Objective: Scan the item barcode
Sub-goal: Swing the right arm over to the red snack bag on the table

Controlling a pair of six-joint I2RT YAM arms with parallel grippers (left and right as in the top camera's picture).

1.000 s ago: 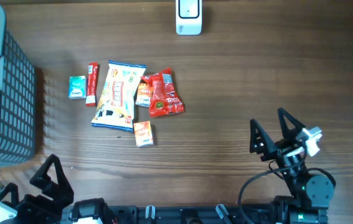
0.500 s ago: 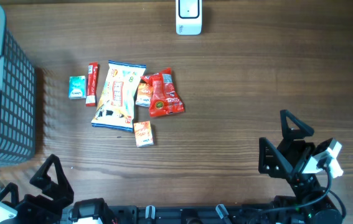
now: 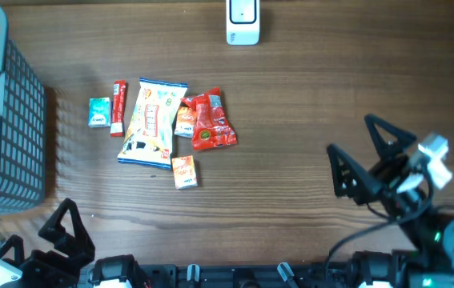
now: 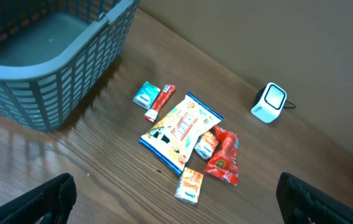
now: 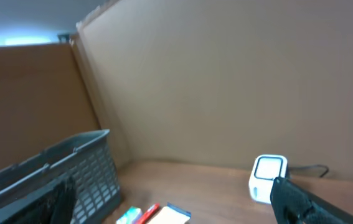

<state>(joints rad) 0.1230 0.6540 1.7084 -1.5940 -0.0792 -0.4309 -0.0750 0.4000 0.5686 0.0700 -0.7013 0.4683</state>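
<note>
In the overhead view, no step of the task was complete: the items (image 3: 161, 128) lay loose in a cluster left of centre on the table (image 3: 307, 96), none lifted, and the scanner (image 3: 243, 22) stood well apart at the top edge, centre. The basket (image 3: 18, 120) occupied the left edge. The right gripper (image 3: 355, 142), at the lower right, had its fingers spread and held nothing; it was well apart from the cluster. The left gripper (image 3: 50, 234), at the lower left corner, was likewise spread and empty. Picking an item, presenting its barcode to the scanner and, presumably, depositing it remained to be done. The left wrist view showed what the overhead did not: the scanner's front window facing the cluster, its cable behind it, and the basket's bare interior at the upper left. The fingers (image 4: 51, 196) sat at both lower corners, wide apart. The right wrist view looked mostly at the backdrop wall; it showed the scanner at the lower right, the basket at the lower left, and only the cluster's far edge at the bottom. No barcode was legible in any view.
</note>
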